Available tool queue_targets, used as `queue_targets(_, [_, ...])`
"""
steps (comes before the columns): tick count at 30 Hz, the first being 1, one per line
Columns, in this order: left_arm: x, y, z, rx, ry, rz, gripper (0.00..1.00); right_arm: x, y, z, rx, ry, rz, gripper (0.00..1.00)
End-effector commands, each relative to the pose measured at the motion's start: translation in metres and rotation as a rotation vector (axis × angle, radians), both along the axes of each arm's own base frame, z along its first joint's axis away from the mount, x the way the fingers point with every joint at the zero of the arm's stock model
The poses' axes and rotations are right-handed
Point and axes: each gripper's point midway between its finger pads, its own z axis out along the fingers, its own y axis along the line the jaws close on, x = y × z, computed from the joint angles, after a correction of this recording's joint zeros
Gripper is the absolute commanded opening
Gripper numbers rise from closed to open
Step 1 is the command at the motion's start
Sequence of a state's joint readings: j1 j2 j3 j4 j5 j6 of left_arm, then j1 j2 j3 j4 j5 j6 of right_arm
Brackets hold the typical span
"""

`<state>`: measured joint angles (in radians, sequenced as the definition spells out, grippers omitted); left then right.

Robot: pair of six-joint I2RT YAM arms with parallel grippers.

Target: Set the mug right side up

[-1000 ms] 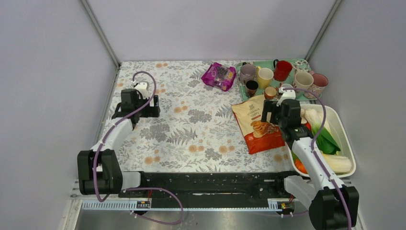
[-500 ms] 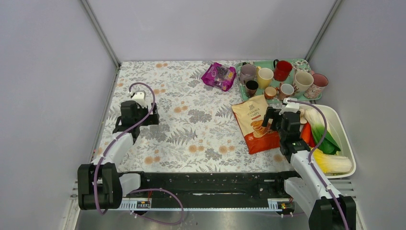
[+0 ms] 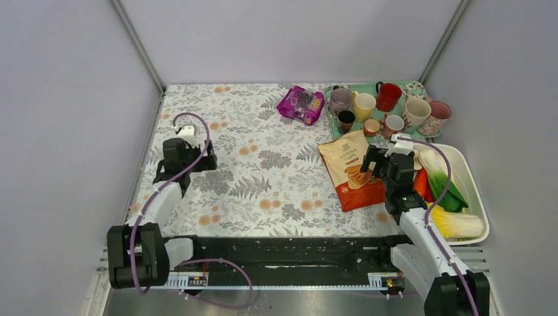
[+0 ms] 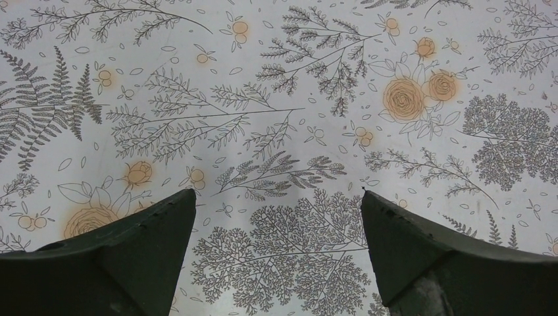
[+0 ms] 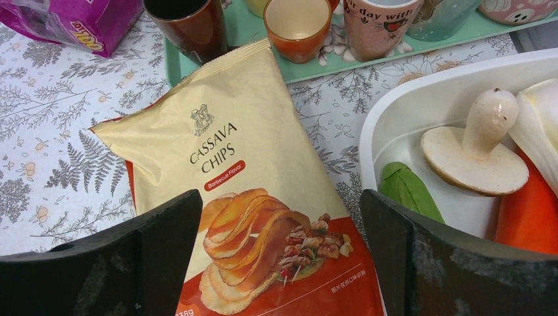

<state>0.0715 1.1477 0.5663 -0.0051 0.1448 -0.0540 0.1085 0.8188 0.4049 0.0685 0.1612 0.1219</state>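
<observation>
Lab test cell: plain grey walls (image 3: 72,99) box in the table (image 3: 263,181).

Plain pale grey panels enclose the workspace: a back wall (image 3: 289,39), a left wall (image 3: 66,131) and a right wall (image 3: 513,99), joined at the far corners by metal posts (image 3: 137,46). A white tablecloth (image 3: 263,178) printed with grey ferns and orange flowers covers the surface. A black rail (image 3: 289,250) runs along its near edge. Light is soft and even.
</observation>
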Motion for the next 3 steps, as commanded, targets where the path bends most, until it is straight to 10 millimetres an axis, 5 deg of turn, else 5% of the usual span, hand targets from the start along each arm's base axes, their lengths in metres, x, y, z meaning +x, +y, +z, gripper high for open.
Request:
queue_targets(1, [0.0086, -0.0006, 0.0097, -0.012, -0.054, -0.01, 0.99, 0.0078, -0.0011, 0.0132, 0.011, -0.055, -0.011, 0.99])
queue_targets(3, [0.0087, 0.0009, 0.0092, -0.011, -0.051, -0.006, 0.99, 0.0083, -0.0011, 0.0131, 0.012, -0.055, -0.013, 0.99])
